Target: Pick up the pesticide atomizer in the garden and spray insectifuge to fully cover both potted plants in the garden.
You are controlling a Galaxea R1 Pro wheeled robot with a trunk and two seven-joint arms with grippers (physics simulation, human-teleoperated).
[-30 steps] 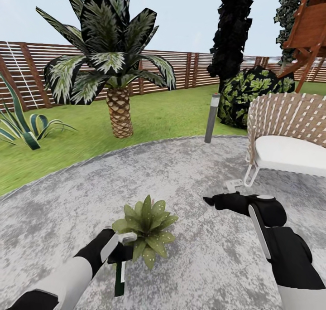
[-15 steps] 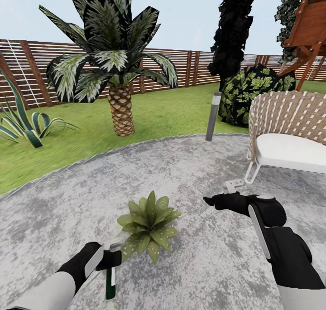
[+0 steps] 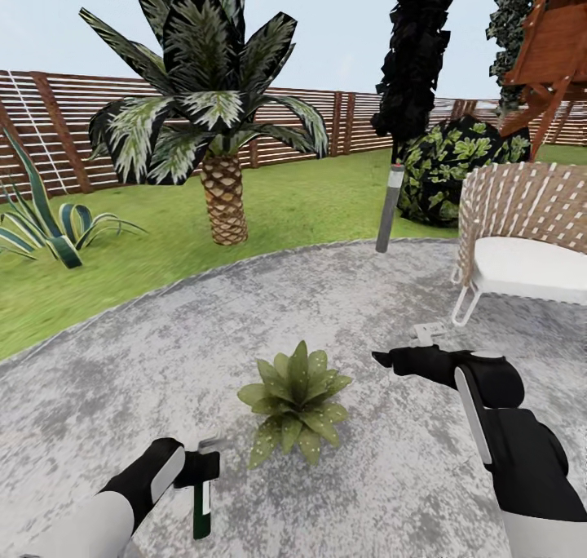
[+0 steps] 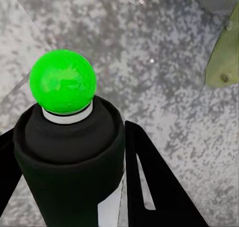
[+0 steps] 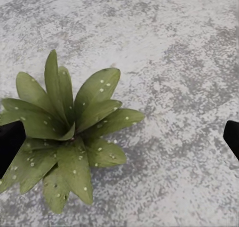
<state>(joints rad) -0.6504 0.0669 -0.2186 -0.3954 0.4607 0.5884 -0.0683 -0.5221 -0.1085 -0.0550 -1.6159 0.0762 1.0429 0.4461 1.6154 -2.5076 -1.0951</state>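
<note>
Pesticide atomizer (image 3: 200,505) is being held pinched in left pincer (image 3: 200,468), hanging low beside potted plant (image 3: 295,400) on gravel patio (image 3: 122,378). Compared with second ago, left arm is being drawn back from leaves; view is also being shifted. Insectifuge (image 5: 102,89) specks are being seen on leaves. Right pincer (image 3: 387,359) is being kept spread, empty. This plant is being judged probably covered; second plant is remaining.

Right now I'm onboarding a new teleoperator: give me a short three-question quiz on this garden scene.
1. True or false: the left gripper holds the pesticide atomizer.
2. What dots the potted plant leaves? A) whitish specks B) red petals C) nothing
3. Fill in: the right gripper is ____.

Key: 1 true; 2 A; 3 open; the right wrist view shows its fingertips wide apart, holding nothing.
</note>
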